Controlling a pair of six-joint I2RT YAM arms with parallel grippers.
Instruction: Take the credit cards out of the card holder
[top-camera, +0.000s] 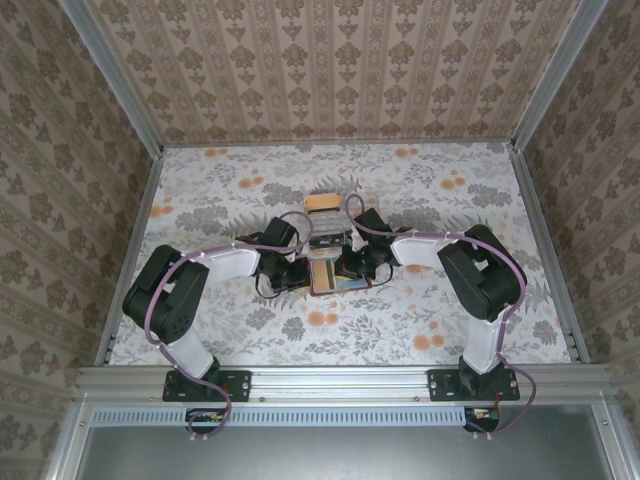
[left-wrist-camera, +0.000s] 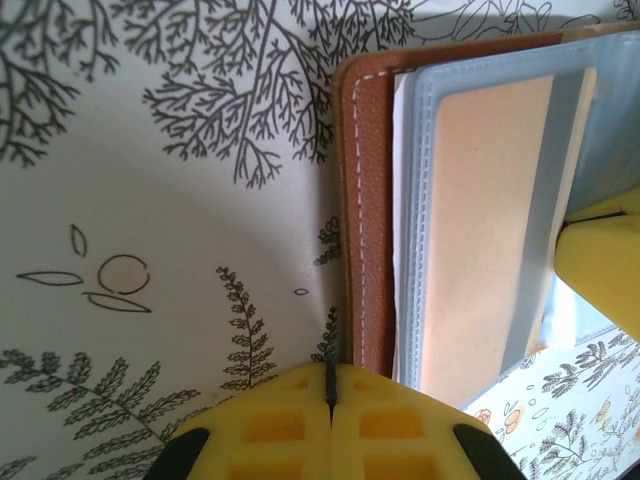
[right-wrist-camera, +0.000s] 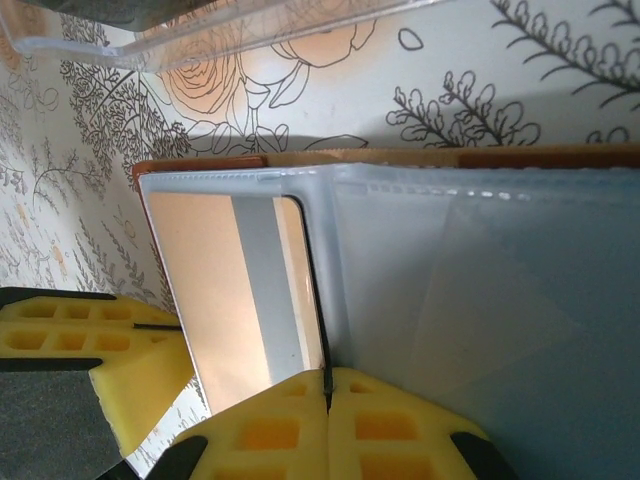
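here, stitched leather card holder, translucent sleeves

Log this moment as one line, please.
card holder: open | left gripper: shut at cover edge | right gripper: shut at peach card edge, card in sleeve

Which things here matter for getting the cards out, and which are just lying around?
For the job: card holder, card in its sleeve, left gripper, right gripper.
Lying about: clear box, floral cloth.
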